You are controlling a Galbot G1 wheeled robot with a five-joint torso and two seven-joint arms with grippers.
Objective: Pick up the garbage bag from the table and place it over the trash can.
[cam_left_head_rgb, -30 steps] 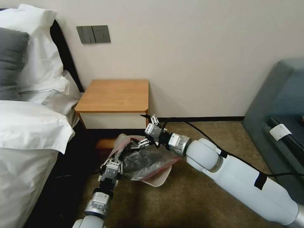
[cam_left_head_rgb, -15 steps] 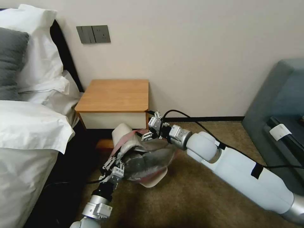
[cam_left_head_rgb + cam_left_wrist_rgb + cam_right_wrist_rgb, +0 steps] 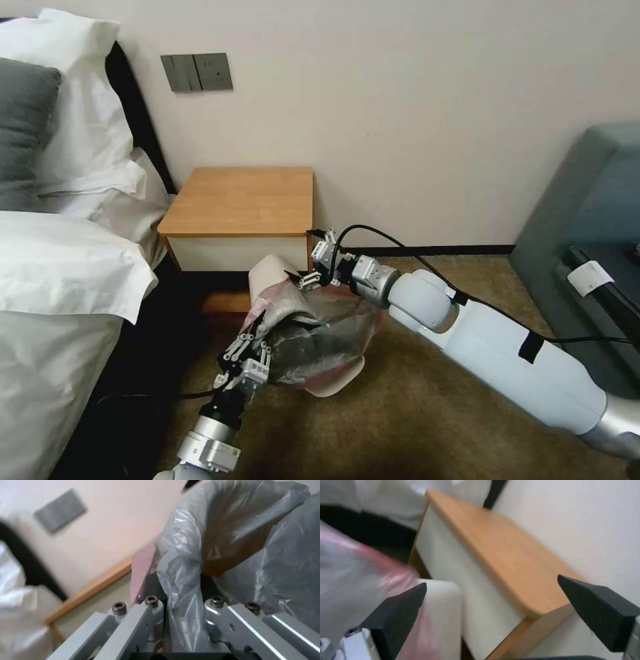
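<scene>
Garbage bag [image 3: 313, 333] draped over tipped trash can [image 3: 270, 270], long axis running from table [image 3: 240, 200] toward robot. Left gripper [image 3: 243, 357] clamps its near edge; right gripper [image 3: 310, 263] spread wide, holding nothing.

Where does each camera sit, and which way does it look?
Head view: on the head, looking down at table, trash can, garbage bag; both arms show.
Left wrist view: on the left wrist, looking along the left tool, shut on the garbage bag.
Right wrist view: on the right wrist, looking past the open right tool at the table.
Shared: all show the bag.
</scene>
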